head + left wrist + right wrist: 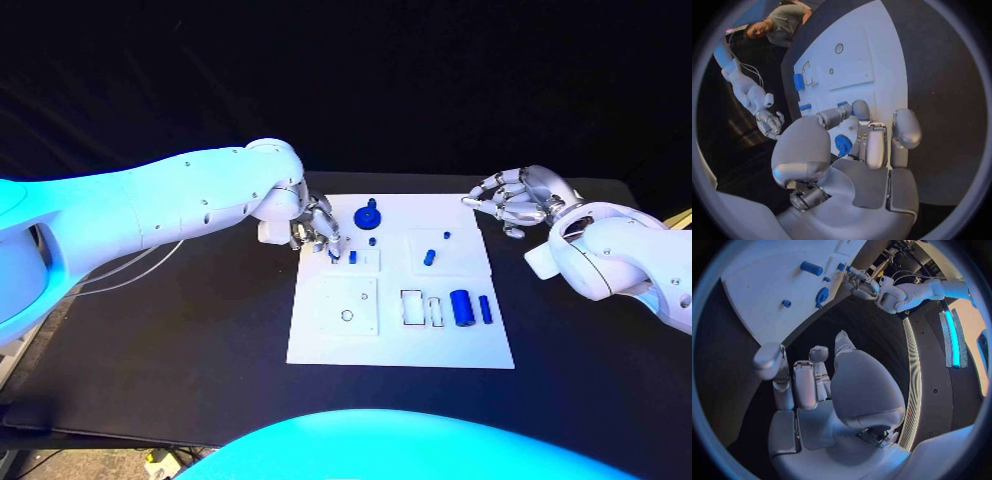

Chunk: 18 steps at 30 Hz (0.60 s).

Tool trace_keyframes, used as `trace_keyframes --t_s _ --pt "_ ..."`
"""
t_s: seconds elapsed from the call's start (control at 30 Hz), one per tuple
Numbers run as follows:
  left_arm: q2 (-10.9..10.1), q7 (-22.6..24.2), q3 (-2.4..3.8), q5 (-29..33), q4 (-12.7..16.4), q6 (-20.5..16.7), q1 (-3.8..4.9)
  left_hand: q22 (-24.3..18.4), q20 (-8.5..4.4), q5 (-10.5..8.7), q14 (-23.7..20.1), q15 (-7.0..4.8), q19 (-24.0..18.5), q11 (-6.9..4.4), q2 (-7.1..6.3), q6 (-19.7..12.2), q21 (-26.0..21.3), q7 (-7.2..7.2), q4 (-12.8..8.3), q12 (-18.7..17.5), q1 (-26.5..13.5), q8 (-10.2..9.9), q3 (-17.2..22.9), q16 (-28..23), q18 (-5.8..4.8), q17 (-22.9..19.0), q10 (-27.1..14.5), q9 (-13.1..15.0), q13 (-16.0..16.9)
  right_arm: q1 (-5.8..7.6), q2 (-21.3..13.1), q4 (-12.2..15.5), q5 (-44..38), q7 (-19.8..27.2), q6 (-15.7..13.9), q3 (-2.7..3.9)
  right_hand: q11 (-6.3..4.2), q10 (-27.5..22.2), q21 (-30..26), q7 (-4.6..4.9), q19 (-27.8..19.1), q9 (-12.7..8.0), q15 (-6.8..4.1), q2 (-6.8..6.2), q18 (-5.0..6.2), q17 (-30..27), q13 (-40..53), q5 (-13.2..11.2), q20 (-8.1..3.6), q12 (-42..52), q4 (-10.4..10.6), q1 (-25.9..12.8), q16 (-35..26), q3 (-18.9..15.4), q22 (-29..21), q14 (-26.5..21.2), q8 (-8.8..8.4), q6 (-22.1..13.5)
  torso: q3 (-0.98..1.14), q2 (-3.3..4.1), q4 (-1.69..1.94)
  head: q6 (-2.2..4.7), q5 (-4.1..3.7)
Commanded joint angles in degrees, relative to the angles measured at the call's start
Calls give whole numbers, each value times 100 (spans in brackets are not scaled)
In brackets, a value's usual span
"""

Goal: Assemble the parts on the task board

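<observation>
Where the head view looks down, the board (401, 345) lies lengthwise away from the robot, and the left hand (312, 226) reaches onto its far left part, fingertips at a small blue peg (352, 257); whether it grips cannot be told. The right hand (516, 200) hovers off the board's far right corner, fingers curled, empty. In the left wrist view, the fingers (907, 127) spread over the board beside a blue knob (842, 145).

A black table (173, 330) is lying flat across the middle of the head view, its matt top running out to both sides and its near edge showing at the lower left. A black cloth backdrop (346, 80) is hanging in soft folds behind the table's far edge. Below the table's near left corner, a few loose cables (159, 458) are lying on the floor.
</observation>
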Motion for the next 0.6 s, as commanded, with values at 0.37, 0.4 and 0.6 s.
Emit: trace_keyframes --t_s 0.37,0.4,0.6 --pt "67 3 -35 124 -57 -99 9 205 -28 389 501 -84 179 -91 373 1040 172 -279 -54 146 -197 236 525 149 -164 1153 286 326 199 -3 9 6 -10 15 3 0 -38 -58 -60 -6 49 78 -50 170 96 168 -32 -46 -51 6 9 -107 -69 -297 -37 271 -61 37 0 1 5 1 -11" --pt "70 3 -37 127 -57 -99 9 205 -28 389 501 -84 179 -91 373 1040 172 -279 -54 146 -197 236 525 149 -164 1153 286 326 199 -3 8 6 -10 15 4 0 -38 -58 -60 -6 49 78 -50 170 96 168 -32 -46 -51 6 9 -107 -69 -297 -37 271 -61 37 0 1 5 1 -11" --pt "74 0 -49 126 -61 -54 8 240 -33 383 510 -89 199 -99 391 1063 200 -288 -52 156 -227 242 522 173 -172 1187 305 342 215 -3 6 7 -10 14 5 0 -38 -58 -60 -6 49 78 -50 170 96 168 -32 -46 -51 6 9 -107 -69 -297 -37 271 -61 37 0 -1 4 1 -5"
